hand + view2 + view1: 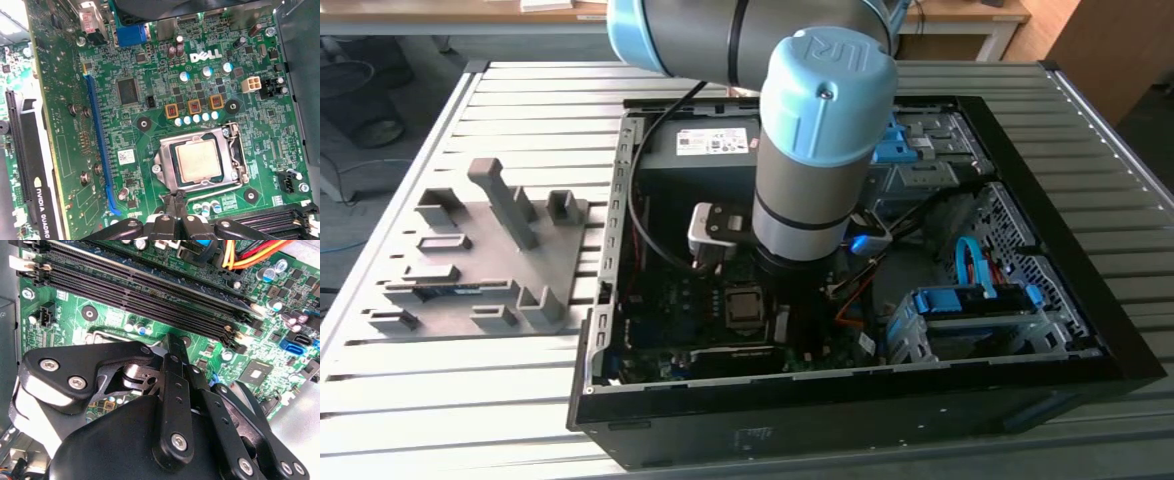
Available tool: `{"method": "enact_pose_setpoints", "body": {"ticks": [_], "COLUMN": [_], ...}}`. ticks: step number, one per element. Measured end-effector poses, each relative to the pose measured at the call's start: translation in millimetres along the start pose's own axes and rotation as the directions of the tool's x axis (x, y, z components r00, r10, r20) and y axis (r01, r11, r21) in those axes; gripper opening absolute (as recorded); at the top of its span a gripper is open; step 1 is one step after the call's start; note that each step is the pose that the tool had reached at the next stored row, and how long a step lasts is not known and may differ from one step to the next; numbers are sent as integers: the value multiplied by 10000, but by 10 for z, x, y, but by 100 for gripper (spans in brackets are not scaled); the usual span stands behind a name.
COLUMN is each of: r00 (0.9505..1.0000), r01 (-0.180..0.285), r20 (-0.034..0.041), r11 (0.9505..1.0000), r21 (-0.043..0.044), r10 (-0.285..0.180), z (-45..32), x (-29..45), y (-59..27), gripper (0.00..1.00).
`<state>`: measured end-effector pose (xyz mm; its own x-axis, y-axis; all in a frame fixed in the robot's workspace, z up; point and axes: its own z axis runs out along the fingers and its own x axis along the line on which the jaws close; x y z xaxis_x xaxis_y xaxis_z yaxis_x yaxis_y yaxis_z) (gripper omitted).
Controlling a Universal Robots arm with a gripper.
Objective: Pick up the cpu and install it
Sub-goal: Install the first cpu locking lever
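While the cpu [198, 160] sits framed in its socket, hand [176, 204] pinched together, empty, at the frame's edge.

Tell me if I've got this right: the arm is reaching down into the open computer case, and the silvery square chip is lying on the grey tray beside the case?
Not quite. The arm does reach down into the open computer case, but the cpu is not on the grey tray. The first wrist view shows it sitting in the metal-framed socket on the green motherboard, with the gripper at the socket's edge.

An open black computer case [854, 420] lies beside a grey fixture tray [480, 270].
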<state>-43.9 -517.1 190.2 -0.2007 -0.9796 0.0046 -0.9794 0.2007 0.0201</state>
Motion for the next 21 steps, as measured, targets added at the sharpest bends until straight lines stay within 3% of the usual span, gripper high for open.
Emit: {"method": "enact_pose_setpoints", "body": {"ticks": [8, 16, 18, 21], "r00": [10000, 10000, 10000, 10000], "r01": [-1, -2, -1, -1], "r20": [-57, -56, -45, -56], "r11": [10000, 10000, 10000, 10000], "r21": [11, 11, 14, 15], "r10": [1, 2, 1, 1], "z": [21, 37, 16, -79], "x": [1, -2, -3, -1], "y": [-5, -15, -15, -13], "gripper": [10, 10, 10, 10]}}
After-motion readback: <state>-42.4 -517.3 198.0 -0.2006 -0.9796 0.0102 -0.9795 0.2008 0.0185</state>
